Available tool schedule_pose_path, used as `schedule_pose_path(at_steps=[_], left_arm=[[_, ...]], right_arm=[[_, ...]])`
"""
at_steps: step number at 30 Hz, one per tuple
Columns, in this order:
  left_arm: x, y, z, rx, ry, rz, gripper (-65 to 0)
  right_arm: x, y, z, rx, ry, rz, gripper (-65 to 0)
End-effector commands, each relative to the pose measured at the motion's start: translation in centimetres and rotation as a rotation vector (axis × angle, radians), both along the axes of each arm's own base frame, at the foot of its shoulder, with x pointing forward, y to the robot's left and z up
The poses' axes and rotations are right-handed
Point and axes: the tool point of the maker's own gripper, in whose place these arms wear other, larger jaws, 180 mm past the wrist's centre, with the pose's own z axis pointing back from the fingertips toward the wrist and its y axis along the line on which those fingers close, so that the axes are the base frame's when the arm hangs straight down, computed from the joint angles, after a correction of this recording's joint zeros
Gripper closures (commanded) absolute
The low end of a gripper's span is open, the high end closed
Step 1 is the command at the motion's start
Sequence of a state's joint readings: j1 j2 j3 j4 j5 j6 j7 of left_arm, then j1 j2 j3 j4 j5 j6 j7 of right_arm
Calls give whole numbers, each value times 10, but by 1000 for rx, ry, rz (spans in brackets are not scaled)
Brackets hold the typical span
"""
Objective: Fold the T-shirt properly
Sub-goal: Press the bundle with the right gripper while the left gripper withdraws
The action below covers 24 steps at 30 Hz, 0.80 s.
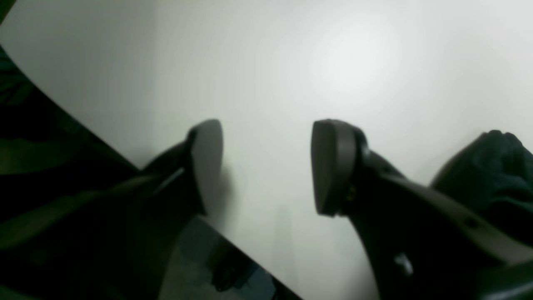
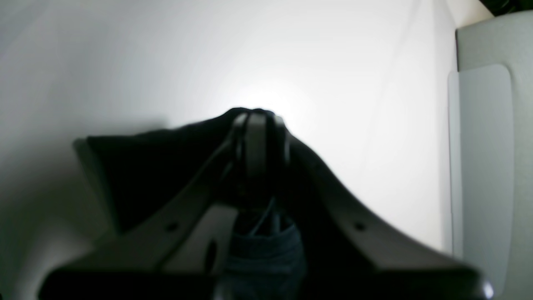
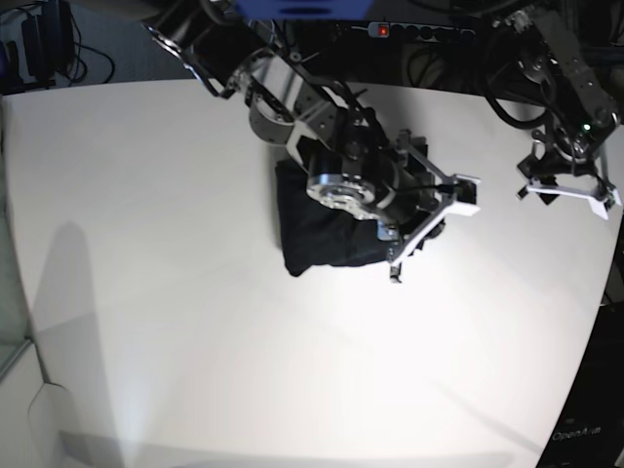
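Note:
The black T-shirt (image 3: pixel 312 219) lies as a compact folded bundle on the white table (image 3: pixel 146 244), a little behind its middle. My right gripper (image 3: pixel 429 229) reaches over the bundle's right edge. In the right wrist view its fingers (image 2: pixel 258 121) are pressed together, with the dark T-shirt lying below them. My left gripper (image 3: pixel 564 200) hovers apart from the shirt near the table's right side. Its pads (image 1: pixel 208 162) stand half open with only bare table between them (image 1: pixel 266 137). A dark lump of the T-shirt (image 1: pixel 495 166) shows at that view's right.
The table's edge (image 1: pixel 125 154) runs diagonally close behind my left gripper, with dark floor beyond. A power strip (image 3: pixel 409 29) and cables lie past the far edge. A grey panel (image 2: pixel 491 146) stands at the right of the right wrist view.

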<state>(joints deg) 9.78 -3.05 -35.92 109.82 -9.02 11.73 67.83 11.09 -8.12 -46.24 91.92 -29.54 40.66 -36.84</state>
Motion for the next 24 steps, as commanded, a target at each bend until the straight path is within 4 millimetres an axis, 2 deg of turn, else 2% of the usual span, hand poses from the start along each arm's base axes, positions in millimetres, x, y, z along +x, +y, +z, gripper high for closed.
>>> schedule_pose_path(at_steps=[1, 8, 10, 12, 15, 19, 24], left_arm=[[5, 5, 9, 30, -29, -4, -329], [5, 4, 8, 26, -26, -7, -329], [5, 4, 7, 26, -25, -9, -329], [5, 3, 7, 27, -24, -15, -329], [3, 1, 5, 52, -2, -86, -329], [-1, -2, 1, 66, 23, -144, -329], [0, -4, 2, 79, 30, -178, -329]], right_arm=[[5, 9, 19, 54, -31, 5, -50], [0, 8, 13, 49, -11, 2, -326], [-3, 9, 11, 51, -6, 4, -377], [-5, 9, 10, 52, -3, 6, -376], [3, 4, 18, 59, -23, -19, -349], [31, -41, 19, 28, -68, -134, -298], [64, -117, 13, -39, -104, -284, -152]])
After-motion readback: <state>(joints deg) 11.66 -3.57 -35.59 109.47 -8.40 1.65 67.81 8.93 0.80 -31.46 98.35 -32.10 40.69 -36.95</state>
